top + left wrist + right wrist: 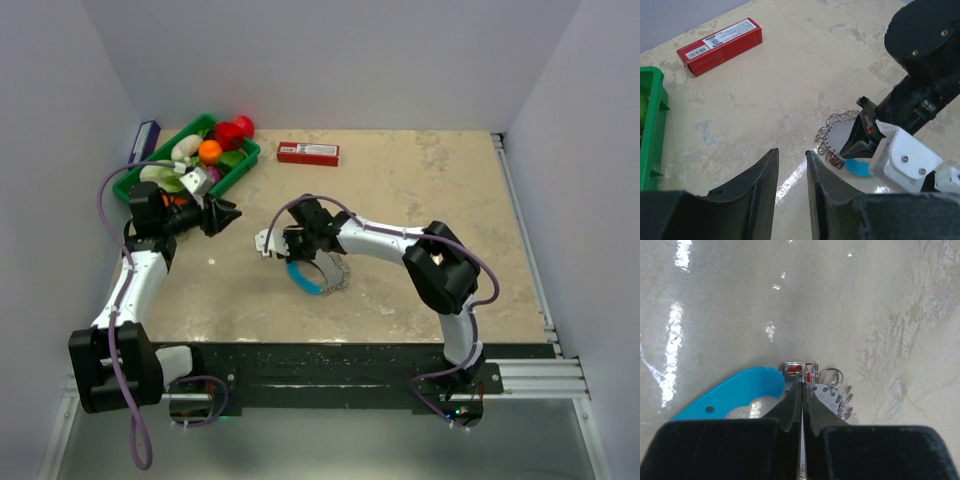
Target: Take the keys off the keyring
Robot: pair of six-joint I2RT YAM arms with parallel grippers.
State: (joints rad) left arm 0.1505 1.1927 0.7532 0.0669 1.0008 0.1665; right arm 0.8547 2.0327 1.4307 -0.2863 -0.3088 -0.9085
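Right fingers [790, 412] pressed together, tips at keys [832, 390] beside keyring [735, 392] blue section on counter [840, 300], hold unclear; left fingers [757, 190] narrowly parted, empty.

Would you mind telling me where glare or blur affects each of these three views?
Top view: even, soft light, hardly any glare, but the keyring is too small for detail. Left wrist view: a bright reflection on the table beyond the left gripper. Right wrist view: white glare streaks at upper left; the right gripper looks soft.
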